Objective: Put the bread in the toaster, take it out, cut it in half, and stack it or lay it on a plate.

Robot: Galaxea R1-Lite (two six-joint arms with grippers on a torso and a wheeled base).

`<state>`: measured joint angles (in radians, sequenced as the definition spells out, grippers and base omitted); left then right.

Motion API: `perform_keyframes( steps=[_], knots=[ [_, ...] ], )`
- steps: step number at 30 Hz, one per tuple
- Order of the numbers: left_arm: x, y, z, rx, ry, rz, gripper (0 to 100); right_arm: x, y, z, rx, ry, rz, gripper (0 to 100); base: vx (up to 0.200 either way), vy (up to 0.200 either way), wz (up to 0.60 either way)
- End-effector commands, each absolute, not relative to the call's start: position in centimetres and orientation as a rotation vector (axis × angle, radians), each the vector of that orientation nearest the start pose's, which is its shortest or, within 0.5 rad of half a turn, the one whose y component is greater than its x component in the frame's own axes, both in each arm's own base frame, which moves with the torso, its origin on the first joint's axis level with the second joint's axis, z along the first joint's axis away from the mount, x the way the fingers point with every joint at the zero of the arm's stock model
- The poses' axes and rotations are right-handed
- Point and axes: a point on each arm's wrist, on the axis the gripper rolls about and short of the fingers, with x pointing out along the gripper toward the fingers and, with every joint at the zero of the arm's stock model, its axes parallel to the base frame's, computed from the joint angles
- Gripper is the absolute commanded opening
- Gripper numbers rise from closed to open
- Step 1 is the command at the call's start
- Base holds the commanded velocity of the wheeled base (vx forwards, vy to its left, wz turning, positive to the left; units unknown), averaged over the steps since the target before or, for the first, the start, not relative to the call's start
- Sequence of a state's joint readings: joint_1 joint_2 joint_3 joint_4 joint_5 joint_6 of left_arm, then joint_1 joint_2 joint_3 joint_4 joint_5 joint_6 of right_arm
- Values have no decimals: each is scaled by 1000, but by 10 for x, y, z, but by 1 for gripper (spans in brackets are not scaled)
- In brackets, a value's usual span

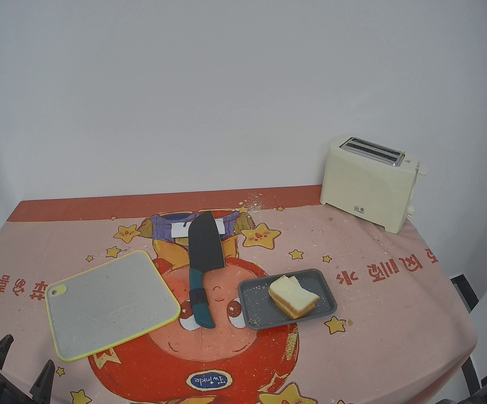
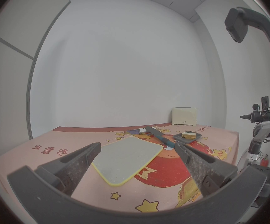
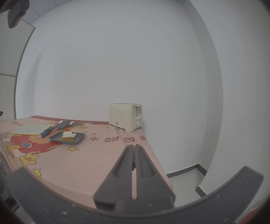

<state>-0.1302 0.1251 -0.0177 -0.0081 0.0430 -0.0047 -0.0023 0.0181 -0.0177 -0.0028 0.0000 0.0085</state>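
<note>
Left pincer [image 2: 138,147] spread, right pincer [image 3: 134,149] pressed together.
On the desk [image 1: 400,310], the bread [image 1: 292,297] lies stacked on the grey plate [image 1: 253,304], lower right of centre; the knife [image 1: 203,265] is just left of it, and the toaster [image 1: 369,182] is at far right.

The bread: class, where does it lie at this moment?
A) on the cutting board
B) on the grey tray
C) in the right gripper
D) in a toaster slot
B: the bread lies in stacked pieces on the grey tray, apart from the cutting board and well in front of the toaster.
</note>
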Motion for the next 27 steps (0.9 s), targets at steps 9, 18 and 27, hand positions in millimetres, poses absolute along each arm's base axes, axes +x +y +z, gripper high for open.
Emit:
perform_keyframes(
  steps=[9, 18, 27],
  knots=[
    [-21, 1, 77, 0, 14, 25, 100, -23, 0, 76, 8, -3, 0, 0, 0, 0, 0],
    [-22, 1, 76, -17, 6, 35, 100, -23, 0, 76, 12, 0, 2, 0, 0, 0, 0],
    [-23, 0, 76, 3, -5, 3, 100, -23, 0, 76, 6, -3, 11, 0, 0, 0, 0]
  ],
)
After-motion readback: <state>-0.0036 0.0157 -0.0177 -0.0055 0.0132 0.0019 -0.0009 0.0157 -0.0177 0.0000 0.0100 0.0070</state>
